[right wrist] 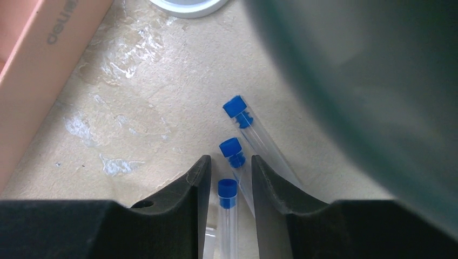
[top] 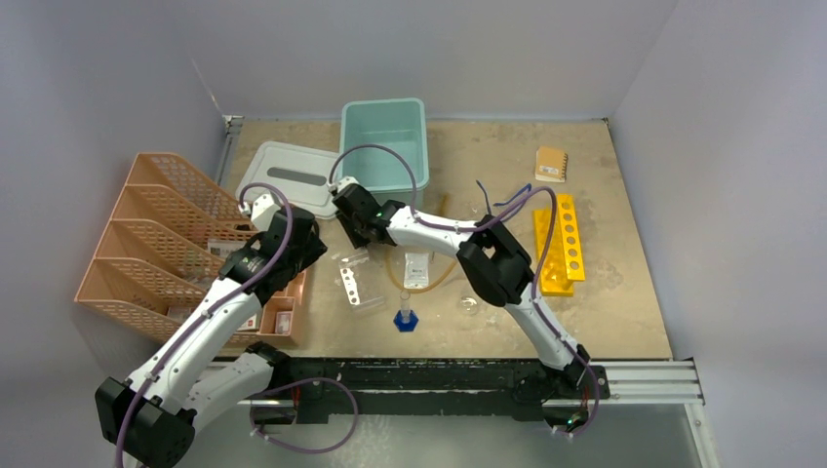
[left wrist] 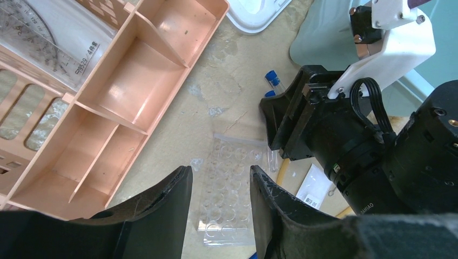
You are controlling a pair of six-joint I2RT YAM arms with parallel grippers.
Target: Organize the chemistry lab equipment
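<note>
Three blue-capped tubes lie on the table beside the teal bin. My right gripper (right wrist: pixel 229 164) is open and low over them, its fingers on either side of the nearest tube (right wrist: pixel 227 193) without closing on it. The other two tubes (right wrist: pixel 237 110) lie just beyond the fingertips. My left gripper (left wrist: pixel 220 175) is open and empty above a clear well plate (left wrist: pixel 232 199). In the top view the left gripper (top: pixel 312 255) and the right gripper (top: pixel 353 234) are close together. The blue-based cylinder (top: pixel 405 312) stands upright. A white packet (top: pixel 417 271) and amber tubing (top: pixel 444 207) lie nearby.
The peach organizer tray (left wrist: pixel 135 91) is at the left, with taller peach file trays (top: pixel 146 244) behind it. The teal bin (top: pixel 385 141) and its grey lid (top: pixel 288 175) are at the back. A yellow rack (top: pixel 558 244) and a small brown notebook (top: pixel 551 163) are at the right.
</note>
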